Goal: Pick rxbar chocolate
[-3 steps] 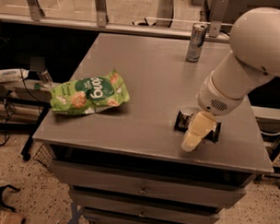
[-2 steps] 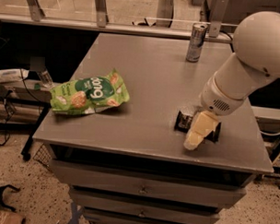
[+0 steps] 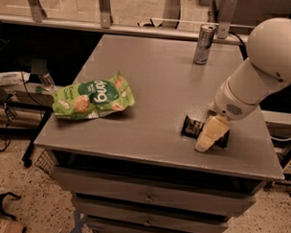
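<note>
Gripper low over rxbar chocolate, near cabinet top front-right edge; claw state: can't tell. Straddle the bar's short width, lift straight.

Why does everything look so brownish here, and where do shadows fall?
Camera view: dim, warm light tints the grey table brown; the green bag throws a soft shadow along its near edge; the silver can carries a pale sheen; the pincer sits low over the black rxbar chocolate, hiding its middle.

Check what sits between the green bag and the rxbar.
Only bare tabletop between green bag and rxbar chocolate, per the camera view; gripper hangs over the bar.
</note>
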`<state>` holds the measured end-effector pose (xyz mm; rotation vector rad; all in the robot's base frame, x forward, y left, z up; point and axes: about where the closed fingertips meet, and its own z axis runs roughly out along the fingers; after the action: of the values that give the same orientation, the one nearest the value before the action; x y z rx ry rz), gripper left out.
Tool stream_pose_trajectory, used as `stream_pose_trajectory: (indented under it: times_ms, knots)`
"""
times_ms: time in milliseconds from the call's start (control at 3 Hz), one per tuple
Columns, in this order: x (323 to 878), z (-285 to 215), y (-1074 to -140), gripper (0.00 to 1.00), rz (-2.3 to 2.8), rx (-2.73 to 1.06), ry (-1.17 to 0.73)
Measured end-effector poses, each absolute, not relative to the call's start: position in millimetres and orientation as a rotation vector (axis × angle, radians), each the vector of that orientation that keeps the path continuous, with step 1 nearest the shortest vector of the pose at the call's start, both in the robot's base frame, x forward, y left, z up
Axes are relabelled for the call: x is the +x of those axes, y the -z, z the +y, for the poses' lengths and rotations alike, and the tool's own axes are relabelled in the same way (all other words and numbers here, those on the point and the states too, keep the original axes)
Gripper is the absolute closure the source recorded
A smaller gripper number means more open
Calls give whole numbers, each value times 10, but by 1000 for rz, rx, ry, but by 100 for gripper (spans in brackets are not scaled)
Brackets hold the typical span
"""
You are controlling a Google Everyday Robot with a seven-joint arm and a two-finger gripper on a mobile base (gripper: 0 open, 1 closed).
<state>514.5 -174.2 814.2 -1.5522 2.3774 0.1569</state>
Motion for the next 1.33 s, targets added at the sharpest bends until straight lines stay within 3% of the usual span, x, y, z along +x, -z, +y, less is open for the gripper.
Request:
stream_pose_trajectory:
  times_ms: [333, 1000, 1333]
  knots:
    - [5178, -1762, -8142, 48, 2370, -1550, -160]
    - [5178, -1762, -8284, 95, 2370, -1550, -160]
    - [5235, -1816, -8625, 100, 2286, -1522, -107]
